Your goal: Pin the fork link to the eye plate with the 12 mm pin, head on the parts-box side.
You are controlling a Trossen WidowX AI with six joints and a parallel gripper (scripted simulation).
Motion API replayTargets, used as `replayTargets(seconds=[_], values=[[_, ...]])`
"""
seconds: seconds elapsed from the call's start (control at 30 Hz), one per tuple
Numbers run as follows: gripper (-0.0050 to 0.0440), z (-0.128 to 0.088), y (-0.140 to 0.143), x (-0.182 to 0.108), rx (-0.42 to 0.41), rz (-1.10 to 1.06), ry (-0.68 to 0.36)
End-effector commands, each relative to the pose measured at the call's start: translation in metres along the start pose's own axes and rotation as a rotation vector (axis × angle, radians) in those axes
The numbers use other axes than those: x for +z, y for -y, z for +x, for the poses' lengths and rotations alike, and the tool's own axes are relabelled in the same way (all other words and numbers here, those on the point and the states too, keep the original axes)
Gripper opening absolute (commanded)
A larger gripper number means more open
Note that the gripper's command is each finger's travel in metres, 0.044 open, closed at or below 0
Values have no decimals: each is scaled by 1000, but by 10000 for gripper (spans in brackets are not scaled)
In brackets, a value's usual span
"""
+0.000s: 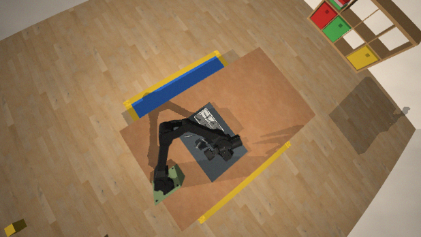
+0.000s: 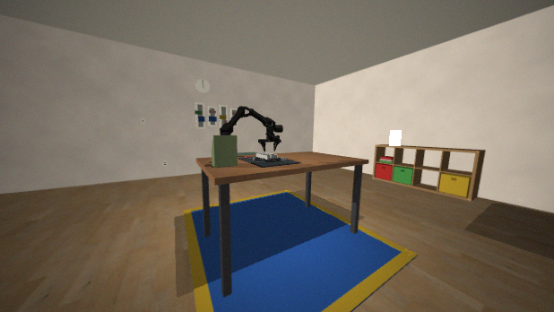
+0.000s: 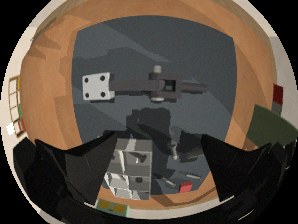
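In the wrist view the light grey eye plate (image 3: 96, 87) lies on the dark mat (image 3: 200, 50), with its dark arm running right into the fork link (image 3: 174, 87). The two meet at a joint, where the grey end of the pin (image 3: 157, 70) sticks out at the upper edge. How far the pin goes through is hidden. My gripper (image 3: 161, 138) (image 1: 212, 150) (image 2: 269, 145) is wide open and empty. It hangs above the joint and touches nothing. The white parts box (image 3: 133, 163) (image 1: 206, 118) (image 2: 265, 156) stands on the mat near the linkage.
The mat (image 1: 218, 168) (image 2: 287, 161) lies on a brown table (image 1: 269, 92) (image 2: 323, 161). The arm's green base block (image 1: 174, 177) (image 2: 224, 151) stands at the table's edge. A shelf with coloured bins (image 1: 361, 30) (image 2: 426, 170) stands far off by the wall.
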State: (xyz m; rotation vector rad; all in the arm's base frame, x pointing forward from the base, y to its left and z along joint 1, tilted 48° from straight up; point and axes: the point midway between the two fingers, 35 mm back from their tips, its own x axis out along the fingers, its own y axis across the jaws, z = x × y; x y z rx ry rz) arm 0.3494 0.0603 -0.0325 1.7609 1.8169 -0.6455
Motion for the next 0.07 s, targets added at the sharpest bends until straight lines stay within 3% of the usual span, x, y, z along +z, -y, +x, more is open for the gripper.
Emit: replayTargets(seconds=[0.0, 0.03], values=[[440, 0, 0, -1, -1, -7, 2], [440, 0, 0, -1, -1, -7, 2]])
